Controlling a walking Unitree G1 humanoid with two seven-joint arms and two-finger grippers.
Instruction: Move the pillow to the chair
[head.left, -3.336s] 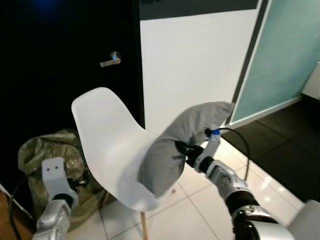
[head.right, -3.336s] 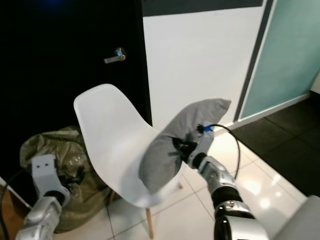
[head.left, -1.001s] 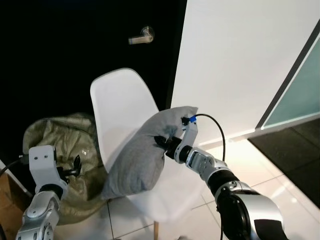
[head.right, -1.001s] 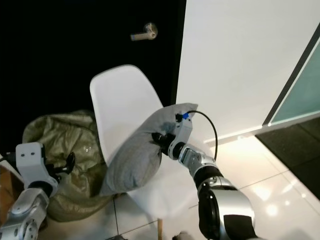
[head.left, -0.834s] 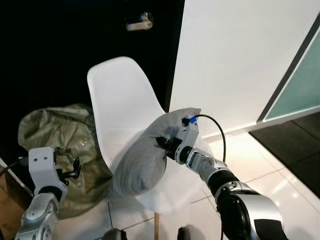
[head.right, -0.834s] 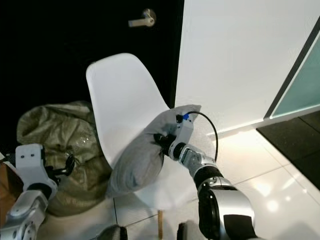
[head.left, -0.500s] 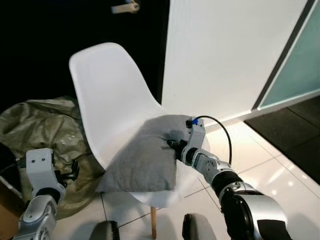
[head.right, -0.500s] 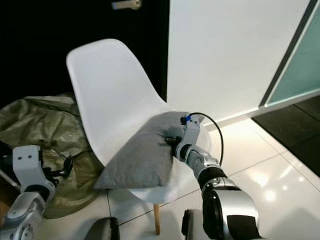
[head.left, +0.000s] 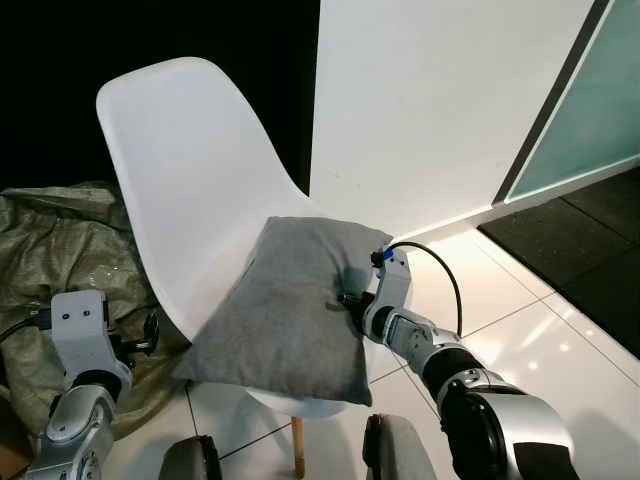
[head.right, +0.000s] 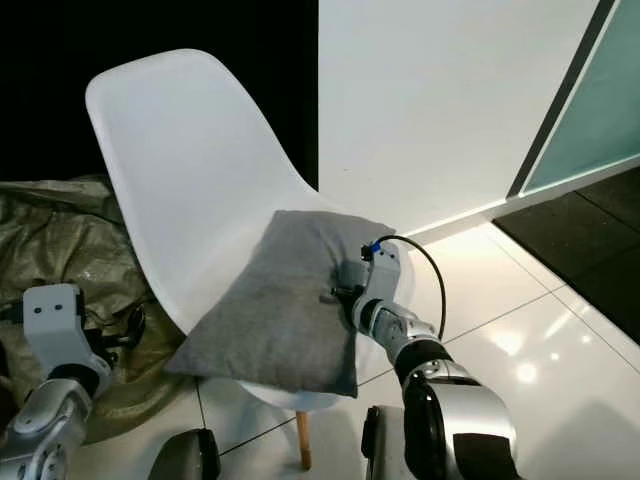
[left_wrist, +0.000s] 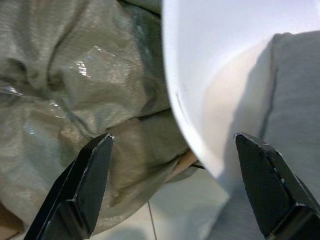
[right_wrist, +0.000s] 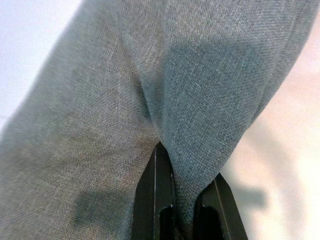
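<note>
The grey pillow (head.left: 285, 310) is laid flat on the white chair (head.left: 190, 170) seat, its edge fabric pinched by the clenched right gripper (head.right: 343, 293), seemingly pending release; the left gripper (left_wrist: 175, 185) is held agape, idle.

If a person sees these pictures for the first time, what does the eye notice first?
First, the grey pillow lying on the seat of the white chair, with the right gripper shut on its edge. Next, the crumpled green bag on the floor to the chair's left, near the open left gripper.
</note>
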